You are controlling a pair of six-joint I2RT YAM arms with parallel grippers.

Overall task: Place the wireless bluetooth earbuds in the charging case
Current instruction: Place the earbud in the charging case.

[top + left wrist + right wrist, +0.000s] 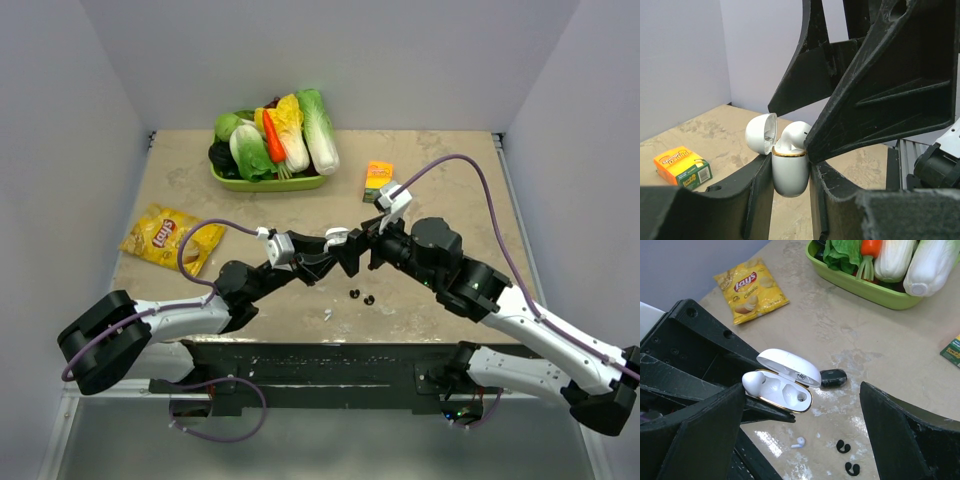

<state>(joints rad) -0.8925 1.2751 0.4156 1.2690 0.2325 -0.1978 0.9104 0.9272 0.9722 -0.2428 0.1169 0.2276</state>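
Observation:
My left gripper (790, 169) is shut on the white charging case (789, 175), held upright above the table with its lid (761, 132) flipped open. One white earbud (794, 134) sits in the case, standing proud of the gold rim. In the right wrist view that earbud (753, 381) fills the left slot and the other slot (799, 396) is empty. My right gripper (804, 412) is open around the case, one finger (875, 85) resting against the seated earbud. On the table below lie a loose white earbud (799, 442) and two small black ear hooks.
A small black oblong object (833, 378) lies on the table just beyond the case. A green tray (268, 182) of vegetables stands at the back, a yellow chips bag (165, 238) at the left and an orange box (379, 176) at the back right.

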